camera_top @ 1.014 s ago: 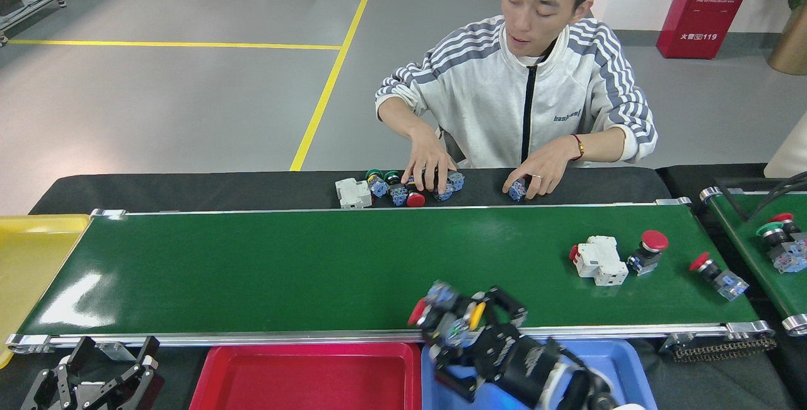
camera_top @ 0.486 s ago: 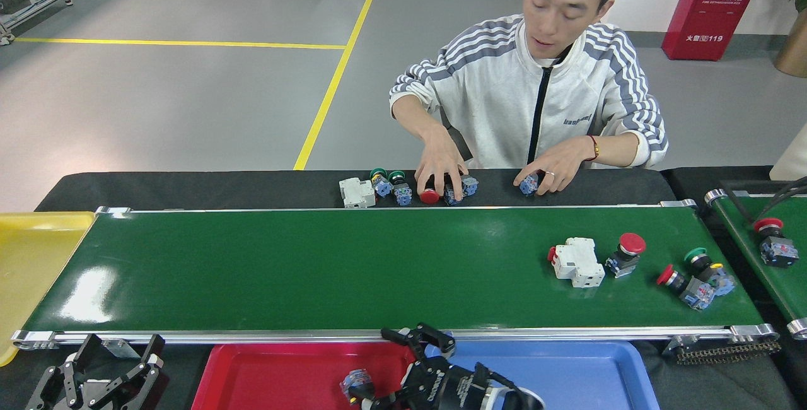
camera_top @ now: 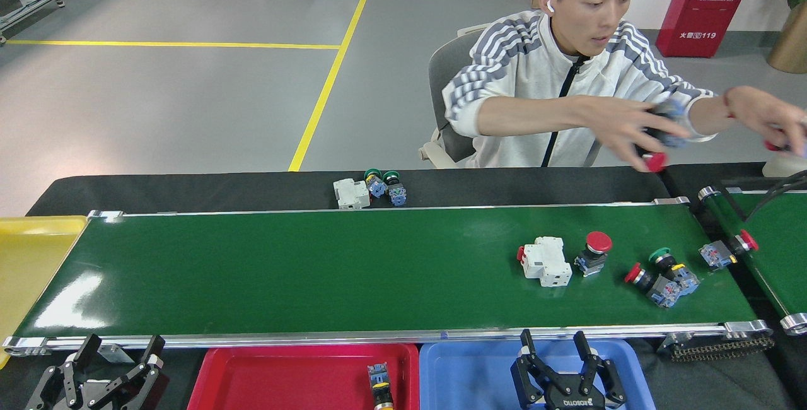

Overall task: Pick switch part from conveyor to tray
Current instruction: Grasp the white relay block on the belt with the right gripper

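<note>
Two grippers sit at the bottom edge of your view. Your right gripper (camera_top: 560, 359) hovers over the blue tray (camera_top: 479, 372) with its fingers spread apart and nothing between them. Your left gripper (camera_top: 116, 359) rests at the lower left, below the belt's near rail, fingers also apart and empty.

One switch part (camera_top: 378, 383) with a yellow button lies in the red tray (camera_top: 284, 378), near that tray's right wall, well apart from either gripper.

On the conveyor (camera_top: 315, 271), toward its right end, you see a white breaker block (camera_top: 546, 261) with a red-capped push button (camera_top: 592, 251) just beside it. Further right, a red button part (camera_top: 649, 282) and a green button part (camera_top: 676, 269) lie touching each other. Another red button part (camera_top: 728, 249) straddles the gap between the conveyor's right end and the smaller green belt (camera_top: 778, 252).

Beyond the far rail, on the black table (camera_top: 189, 189), a white block (camera_top: 352, 194) and two green-capped switch parts (camera_top: 384, 186) sit close together.

A person (camera_top: 567, 82) in a striped white jacket sits behind the table, both arms reaching toward your right. One hand (camera_top: 630, 129) holds parts, one with a red cap; they are blurred. A yellow tray (camera_top: 31, 265) sits at the conveyor's left end.
</note>
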